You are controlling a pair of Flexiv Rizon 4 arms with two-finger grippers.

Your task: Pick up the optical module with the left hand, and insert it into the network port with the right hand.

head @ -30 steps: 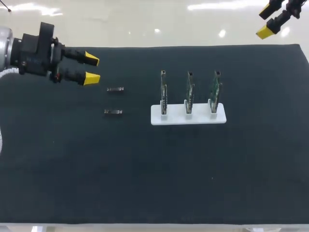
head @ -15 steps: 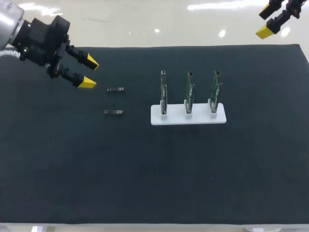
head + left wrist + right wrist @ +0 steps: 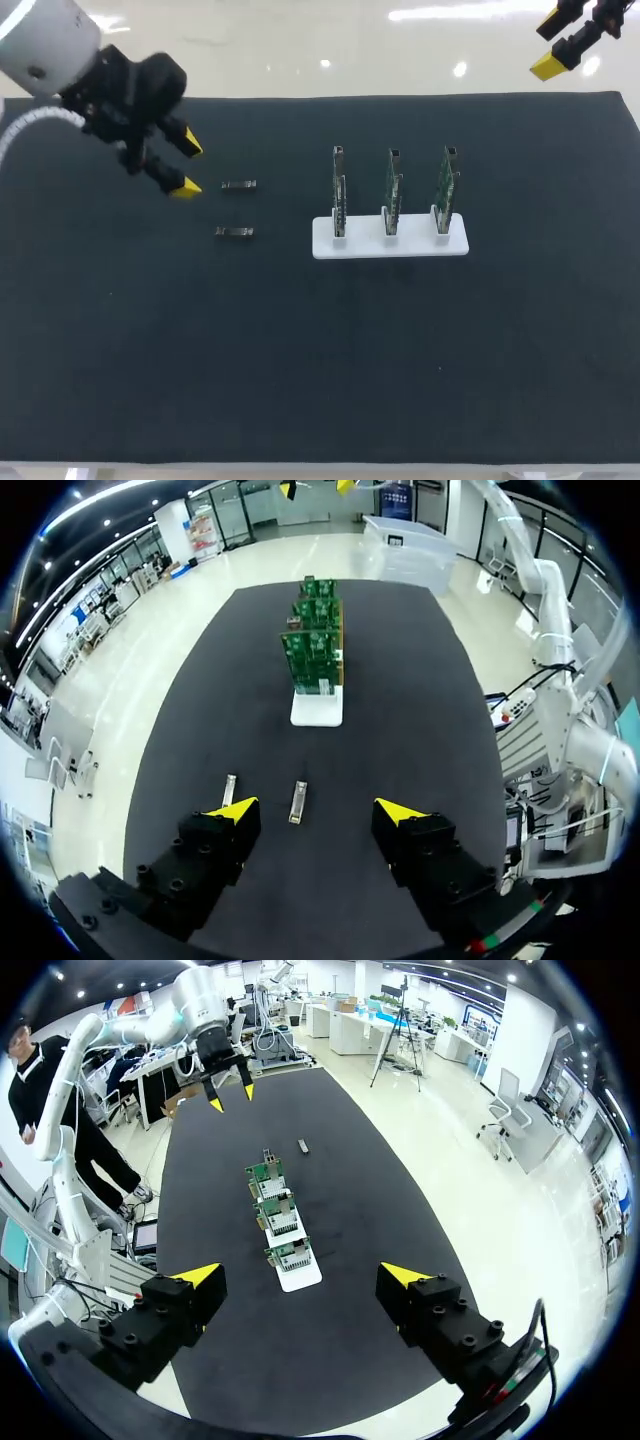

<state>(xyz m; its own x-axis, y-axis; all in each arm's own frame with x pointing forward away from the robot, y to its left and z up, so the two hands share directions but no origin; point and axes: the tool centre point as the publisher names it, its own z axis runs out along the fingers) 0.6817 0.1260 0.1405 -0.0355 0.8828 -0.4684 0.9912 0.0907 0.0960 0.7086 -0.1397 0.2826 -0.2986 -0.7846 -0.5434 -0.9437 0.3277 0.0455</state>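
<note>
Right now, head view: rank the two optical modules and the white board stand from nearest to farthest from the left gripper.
1. Rear optical module: just to the right of the left gripper, on the far row.
2. Front optical module: directly in front of the first, toward the table's near edge.
3. White board stand: mid-table, well off to the right.

The left gripper (image 3: 188,168) hangs over the black table (image 3: 300,350) with its yellow fingers apart, just beside the farther optical module (image 3: 238,185). The nearer optical module (image 3: 234,232) lies near it. Three green boards (image 3: 393,190) stand upright in a white stand (image 3: 390,245). The right gripper (image 3: 548,44), fingers spread, is past the far right corner
</note>
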